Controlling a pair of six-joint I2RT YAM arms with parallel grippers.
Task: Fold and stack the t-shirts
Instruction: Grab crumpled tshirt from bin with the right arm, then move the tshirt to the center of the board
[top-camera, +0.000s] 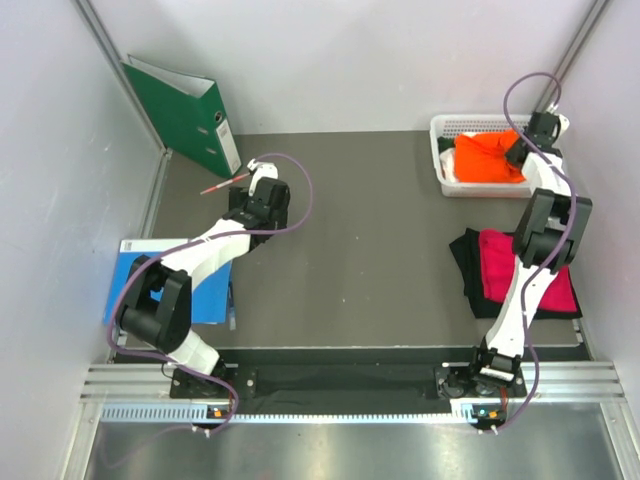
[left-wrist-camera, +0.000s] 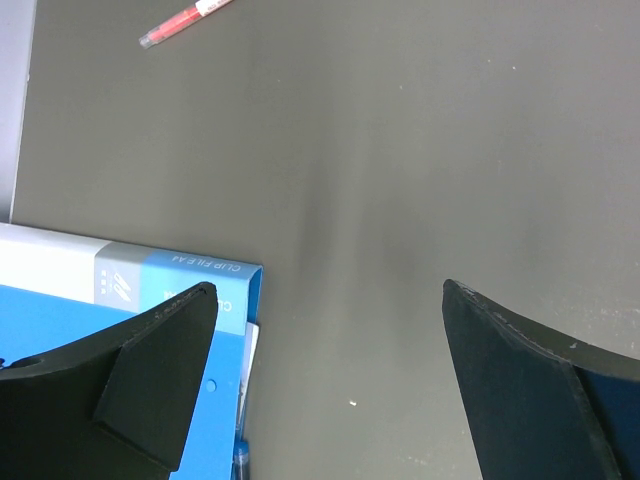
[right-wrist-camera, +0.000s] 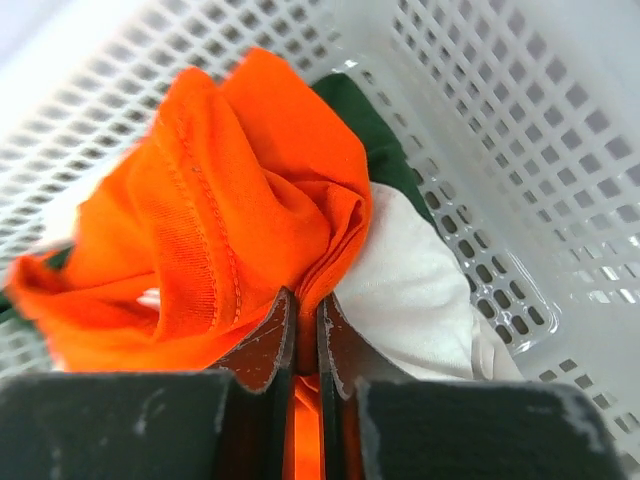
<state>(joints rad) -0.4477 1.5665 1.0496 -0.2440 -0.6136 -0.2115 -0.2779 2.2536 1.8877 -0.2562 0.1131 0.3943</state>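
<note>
We see the table (top-camera: 380, 250), then the green ring binder (top-camera: 185, 115). The blue folder (top-camera: 212, 298) carries an upside-down label reading "CLIP FILE A4". The magenta shirt (top-camera: 497, 270) lies on the black shirt (top-camera: 465, 260). In the white basket (top-camera: 445, 125), the right gripper (right-wrist-camera: 300, 330) pinches the orange shirt (right-wrist-camera: 240, 200) above the white green-trimmed shirt (right-wrist-camera: 410, 280). The left gripper (left-wrist-camera: 330, 288) gapes wide over bare table, with a red pen (left-wrist-camera: 185, 22) nearby.

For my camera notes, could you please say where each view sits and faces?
Top: above and behind, facing down at the table; left arm, right arm show.
Left wrist: faces down at folder, pen; open left gripper shows.
Right wrist: faces basket; right gripper shut on orange shirt.
Shared: top and right wrist show the basket.
</note>
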